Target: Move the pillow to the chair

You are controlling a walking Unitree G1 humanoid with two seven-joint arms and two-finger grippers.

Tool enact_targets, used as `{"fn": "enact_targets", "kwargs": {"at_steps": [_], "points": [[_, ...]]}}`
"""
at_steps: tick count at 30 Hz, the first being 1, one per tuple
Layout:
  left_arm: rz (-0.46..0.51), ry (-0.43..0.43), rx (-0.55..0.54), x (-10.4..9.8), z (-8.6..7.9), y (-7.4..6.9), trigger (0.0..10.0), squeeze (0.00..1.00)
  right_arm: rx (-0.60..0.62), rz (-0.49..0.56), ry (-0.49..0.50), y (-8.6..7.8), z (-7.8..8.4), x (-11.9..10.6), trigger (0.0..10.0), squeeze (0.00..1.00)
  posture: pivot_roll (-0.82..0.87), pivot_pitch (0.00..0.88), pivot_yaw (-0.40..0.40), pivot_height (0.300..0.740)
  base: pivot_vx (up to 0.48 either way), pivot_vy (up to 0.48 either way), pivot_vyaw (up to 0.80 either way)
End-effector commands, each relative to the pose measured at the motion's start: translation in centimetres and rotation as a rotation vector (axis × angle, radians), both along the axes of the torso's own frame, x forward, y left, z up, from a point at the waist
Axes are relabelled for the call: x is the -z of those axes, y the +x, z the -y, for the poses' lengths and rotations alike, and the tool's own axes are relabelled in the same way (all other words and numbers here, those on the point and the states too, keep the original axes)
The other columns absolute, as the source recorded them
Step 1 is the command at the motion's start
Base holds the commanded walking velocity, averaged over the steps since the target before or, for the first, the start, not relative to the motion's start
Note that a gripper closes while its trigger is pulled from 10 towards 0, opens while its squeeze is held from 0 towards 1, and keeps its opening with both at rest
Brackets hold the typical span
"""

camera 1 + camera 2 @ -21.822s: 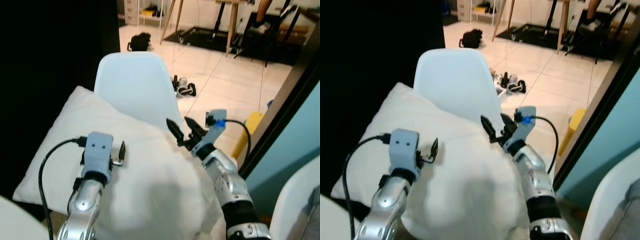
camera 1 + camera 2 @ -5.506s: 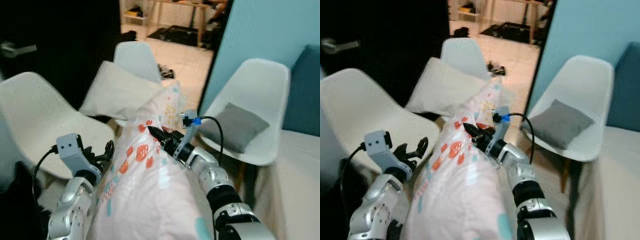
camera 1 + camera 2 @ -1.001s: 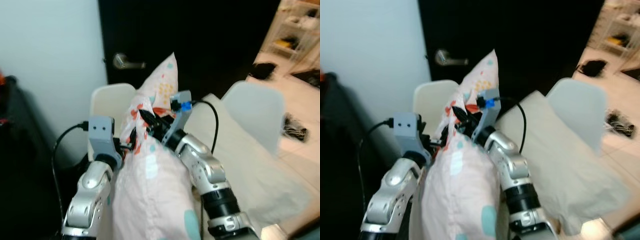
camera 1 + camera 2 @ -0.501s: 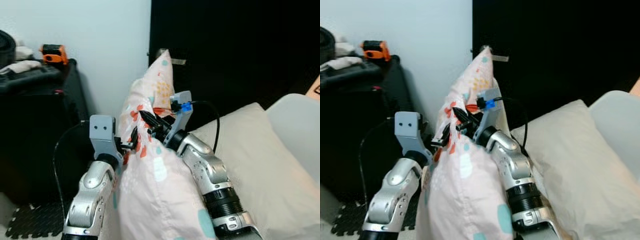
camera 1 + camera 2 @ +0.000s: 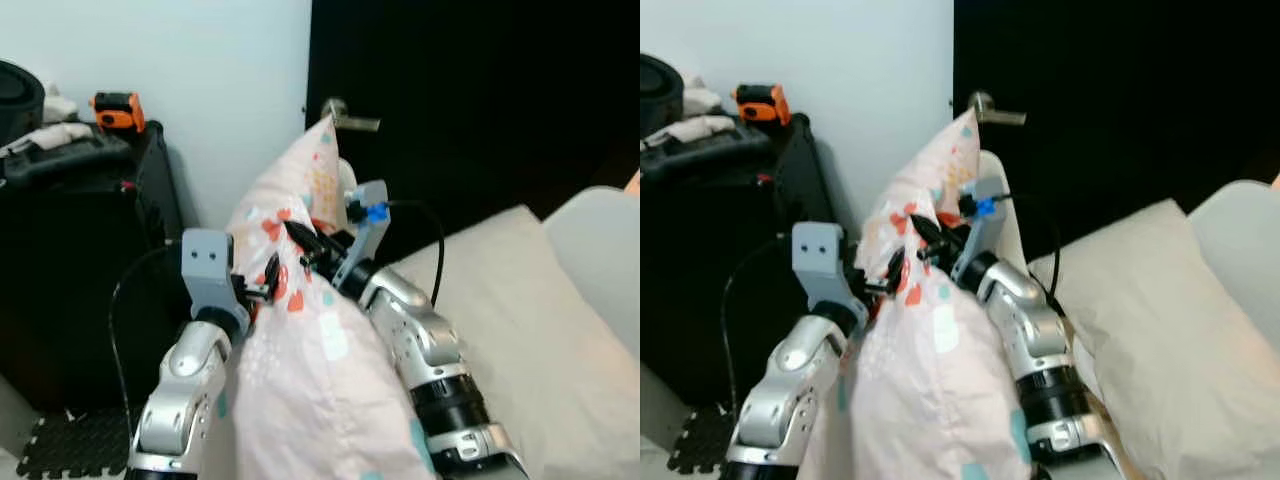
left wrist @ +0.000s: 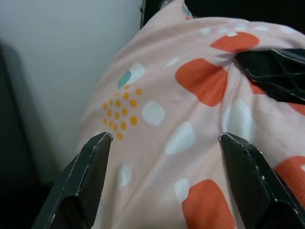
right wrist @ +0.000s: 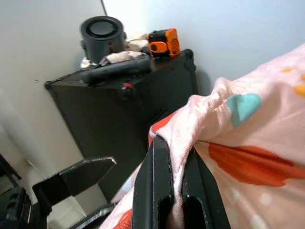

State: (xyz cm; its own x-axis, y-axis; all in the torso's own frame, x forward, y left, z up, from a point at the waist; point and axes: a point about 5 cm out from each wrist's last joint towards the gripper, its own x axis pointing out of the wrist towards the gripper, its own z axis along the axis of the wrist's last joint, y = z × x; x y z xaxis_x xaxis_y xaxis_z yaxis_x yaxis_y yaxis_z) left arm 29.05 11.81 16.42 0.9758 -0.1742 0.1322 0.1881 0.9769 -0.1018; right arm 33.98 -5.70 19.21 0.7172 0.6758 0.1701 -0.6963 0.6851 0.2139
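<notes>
The pillow [image 5: 310, 330] is held up between the 2 arms with its long axis running away from the robot, 1 corner pointing up toward the door handle [image 5: 345, 115]. Its cover is soft pink cloth, creased where it is gripped and printed with orange blotches, white patches, teal spots and a cluster of small yellow dots. The right gripper [image 5: 300, 243] is clenched on a bunched fold of that cloth near the raised end; in the right wrist view the fabric is squeezed between its 2 black fingers [image 7: 157, 186]. The left gripper [image 5: 268, 277] sits just beside it on the pillow's other flank, its fingers [image 6: 93, 167] spread wide apart, 1 fingertip clear of the cloth. Beyond the left gripper stands a black hard case [image 5: 70, 250] against the pale wall, carrying a black cylinder [image 7: 102, 32], an orange device [image 5: 118, 108] and some pale cloth. Beyond the right gripper a plain cream pillow [image 5: 520, 320] lies on a white moulded chair [image 5: 600, 235], well apart from the held pillow.
</notes>
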Motion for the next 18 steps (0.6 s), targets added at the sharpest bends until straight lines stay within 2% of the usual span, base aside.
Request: {"fn": "enact_targets", "kwargs": {"at_steps": [1,18], "points": [[-0.024,0.010,0.011,0.50,0.00,-0.02,10.0,0.00,-0.026,0.065,0.044,-0.06,-0.62,-1.90,10.0,0.00,0.04,0.000,-0.071,0.740,0.368,0.000,0.00],[-0.024,0.010,0.007,0.45,0.00,0.00,10.0,0.00,-0.023,0.057,0.048,0.02,-0.59,-1.94,10.0,0.00,0.05,0.000,-0.072,0.740,0.354,0.000,0.00]]}}
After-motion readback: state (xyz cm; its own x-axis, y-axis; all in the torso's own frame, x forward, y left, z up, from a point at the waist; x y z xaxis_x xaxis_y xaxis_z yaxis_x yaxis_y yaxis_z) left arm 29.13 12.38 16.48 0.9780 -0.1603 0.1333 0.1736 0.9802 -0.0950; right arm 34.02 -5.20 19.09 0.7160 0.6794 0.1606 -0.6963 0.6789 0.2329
